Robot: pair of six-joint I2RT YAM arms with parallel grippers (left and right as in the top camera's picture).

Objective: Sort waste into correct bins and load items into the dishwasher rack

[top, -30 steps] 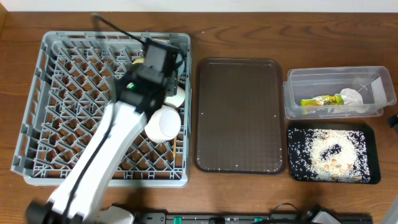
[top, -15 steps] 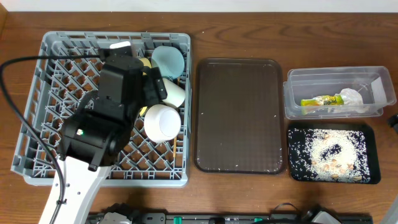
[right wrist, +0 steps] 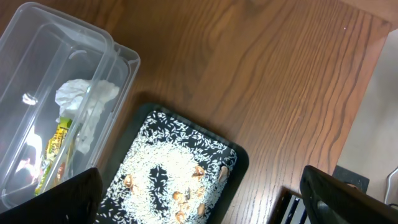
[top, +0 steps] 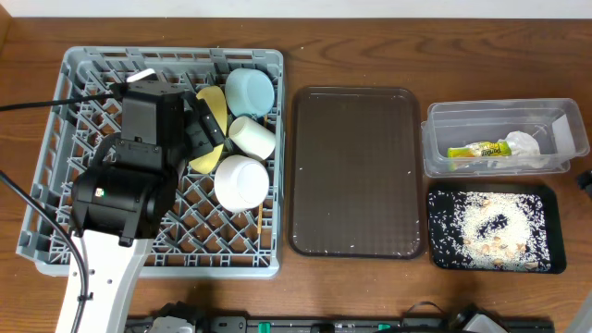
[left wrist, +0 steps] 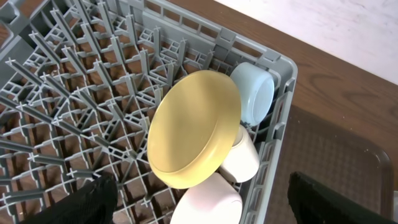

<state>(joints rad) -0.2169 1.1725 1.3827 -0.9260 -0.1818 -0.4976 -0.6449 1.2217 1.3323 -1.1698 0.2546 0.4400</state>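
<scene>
The grey dishwasher rack (top: 55, 185) fills the left of the table. Along its right side stand a yellow plate (left wrist: 194, 127) on edge, a light-blue bowl (left wrist: 255, 93) and two white cups (top: 252, 137) (top: 242, 181). My left gripper (top: 205, 128) hovers above the plate, open and holding nothing. At the far right, a clear tub (top: 504, 116) holds the white napkin (right wrist: 84, 102) and the yellow-green wrapper (top: 479, 149). A black tray (top: 555, 199) carries the rice scraps (right wrist: 168, 168). My right gripper (right wrist: 202, 199) hangs open to the right of that tray.
A dark brown serving tray (top: 356, 171) lies between the rack and the two bins. Bare wooden table (right wrist: 249, 74) runs behind the bins. The left arm's cable (top: 37, 100) crosses the rack's left part.
The left arm has pulled back to the left off the cups, uncovering the blue bowl, both cups and the plate. Its jaws have opened wider. The right side is unchanged.
</scene>
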